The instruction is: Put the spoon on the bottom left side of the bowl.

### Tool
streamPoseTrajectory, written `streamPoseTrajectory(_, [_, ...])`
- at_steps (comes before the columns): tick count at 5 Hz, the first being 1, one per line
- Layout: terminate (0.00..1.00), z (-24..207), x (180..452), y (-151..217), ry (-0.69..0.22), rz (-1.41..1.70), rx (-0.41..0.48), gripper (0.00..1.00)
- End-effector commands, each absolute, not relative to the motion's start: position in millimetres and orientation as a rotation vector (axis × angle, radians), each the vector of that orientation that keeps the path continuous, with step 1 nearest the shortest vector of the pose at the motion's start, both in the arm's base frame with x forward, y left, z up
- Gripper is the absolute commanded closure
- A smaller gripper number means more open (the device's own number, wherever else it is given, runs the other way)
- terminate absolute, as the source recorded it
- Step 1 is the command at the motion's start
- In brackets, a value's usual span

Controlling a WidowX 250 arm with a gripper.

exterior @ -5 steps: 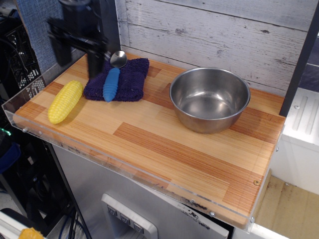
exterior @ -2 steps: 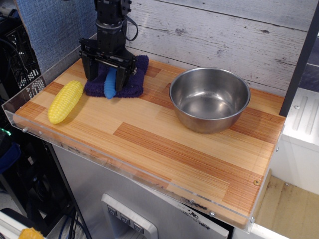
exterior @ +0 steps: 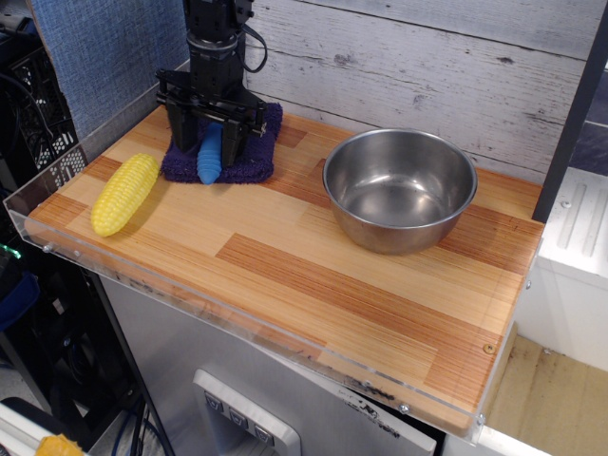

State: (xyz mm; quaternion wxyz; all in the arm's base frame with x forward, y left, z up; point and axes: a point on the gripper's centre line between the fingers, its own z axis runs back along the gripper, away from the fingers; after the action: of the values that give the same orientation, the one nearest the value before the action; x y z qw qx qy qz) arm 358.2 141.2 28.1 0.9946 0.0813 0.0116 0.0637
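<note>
The spoon [exterior: 209,160] lies on a dark purple cloth [exterior: 255,152] at the back left of the wooden table. Its ribbed bright-blue handle points toward the front, and its metal scoop is hidden behind the gripper. My gripper [exterior: 206,139] stands straight down over the spoon, open. One black finger is on each side of the blue handle, low by the cloth. I cannot tell whether the fingers touch the handle. The shiny steel bowl [exterior: 399,234] stands empty to the right, well apart from the spoon.
A yellow toy corn cob [exterior: 124,193] lies on the left of the table [exterior: 332,285], in front of the cloth. A clear plastic lip [exterior: 57,242] runs along the table's left and front edges. A whitewashed plank wall stands behind.
The gripper has moved from the left of the cloth to over the spoon and come down around its blue handle. The spoon has slid slightly back with the cloth; the bowl and corn have not moved.
</note>
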Motion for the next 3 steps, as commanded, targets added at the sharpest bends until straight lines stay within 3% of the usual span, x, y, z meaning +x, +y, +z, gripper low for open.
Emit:
streamPoseTrajectory(1, [0.00, 49.5, 358.1, 141.1, -0.028, 0.118, 0.175, 1.00])
streamPoseTrajectory(2, [0.00, 51.1, 355.3, 140.5, -0.022, 0.111, 0.165, 1.00])
streamPoseTrajectory(3, [0.00, 79.4, 349.7, 138.9, -0.082, 0.099, 0.143, 1.00])
